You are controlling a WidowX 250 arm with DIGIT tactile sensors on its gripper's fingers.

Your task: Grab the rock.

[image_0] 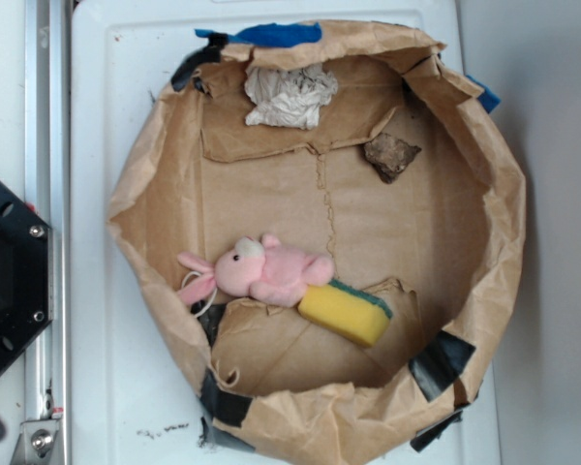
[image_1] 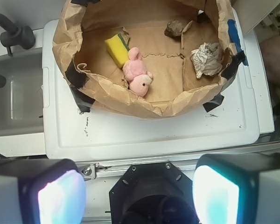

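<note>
The rock (image_0: 390, 155), a small dark brown jagged lump, lies on the paper floor at the upper right of the brown paper-bag basin (image_0: 508, 242); in the wrist view the rock (image_1: 174, 28) sits at the far side of the basin. My gripper (image_1: 137, 196) hangs high above the robot's black base, well short of the basin, and stands open with nothing between its glowing pads (image_1: 60, 198). The gripper does not show in the exterior view.
Inside the basin are a crumpled whitish paper wad (image_0: 290, 95), a pink plush bunny (image_0: 261, 271) and a yellow sponge (image_0: 346, 312). The basin sits on a white tabletop (image_1: 144, 133). The black robot base (image_0: 10, 276) is at the left edge. A sink (image_1: 14, 93) lies beside the table.
</note>
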